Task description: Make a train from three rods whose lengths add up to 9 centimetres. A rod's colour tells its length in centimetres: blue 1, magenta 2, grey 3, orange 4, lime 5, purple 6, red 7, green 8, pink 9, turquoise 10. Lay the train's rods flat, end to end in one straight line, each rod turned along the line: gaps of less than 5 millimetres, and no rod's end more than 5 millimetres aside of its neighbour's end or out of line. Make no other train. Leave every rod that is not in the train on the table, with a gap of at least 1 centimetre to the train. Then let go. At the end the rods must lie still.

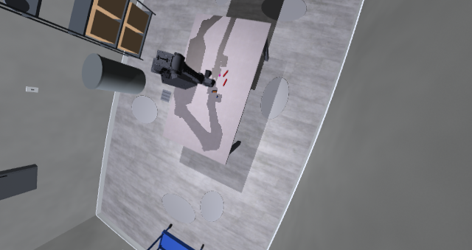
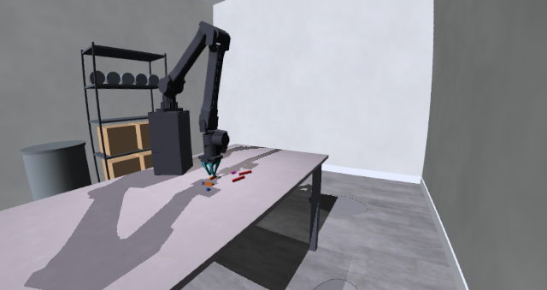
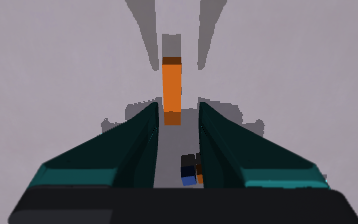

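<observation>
My gripper is partly open and empty, pointing down low over the table. An orange rod lies below and between the fingertips, lengthwise along the gap, with free space to both fingers. A second orange rod lies close by with a blue rod at its end; the right finger hides most of that orange rod in the wrist view. Another blue rod lies apart. A magenta rod and two red rods lie farther off.
The table carries the arm's shadow across the rods. The arm's dark pedestal stands at the table's side. A shelf rack and a grey bin stand off the table.
</observation>
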`<state>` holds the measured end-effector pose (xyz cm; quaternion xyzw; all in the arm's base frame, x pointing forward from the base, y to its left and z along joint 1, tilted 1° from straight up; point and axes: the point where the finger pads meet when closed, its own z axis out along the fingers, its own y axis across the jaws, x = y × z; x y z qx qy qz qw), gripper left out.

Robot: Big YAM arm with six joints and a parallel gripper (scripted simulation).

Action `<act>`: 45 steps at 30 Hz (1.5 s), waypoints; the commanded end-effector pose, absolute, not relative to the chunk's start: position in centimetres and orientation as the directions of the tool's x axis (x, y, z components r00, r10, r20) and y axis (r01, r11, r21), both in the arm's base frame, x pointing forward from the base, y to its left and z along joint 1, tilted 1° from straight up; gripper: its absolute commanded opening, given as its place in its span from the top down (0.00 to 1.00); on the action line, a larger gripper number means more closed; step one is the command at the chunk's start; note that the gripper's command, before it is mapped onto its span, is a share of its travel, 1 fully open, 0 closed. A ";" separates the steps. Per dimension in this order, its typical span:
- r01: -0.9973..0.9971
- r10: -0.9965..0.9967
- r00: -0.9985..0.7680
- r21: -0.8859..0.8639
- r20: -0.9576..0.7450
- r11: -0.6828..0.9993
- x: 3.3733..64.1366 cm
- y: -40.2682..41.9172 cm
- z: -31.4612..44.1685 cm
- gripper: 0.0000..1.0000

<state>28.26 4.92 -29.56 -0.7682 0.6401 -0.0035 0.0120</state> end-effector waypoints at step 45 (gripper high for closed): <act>-0.983 -0.983 0.182 -0.025 -0.011 -0.181 28.1 4.7 -31.3 0.77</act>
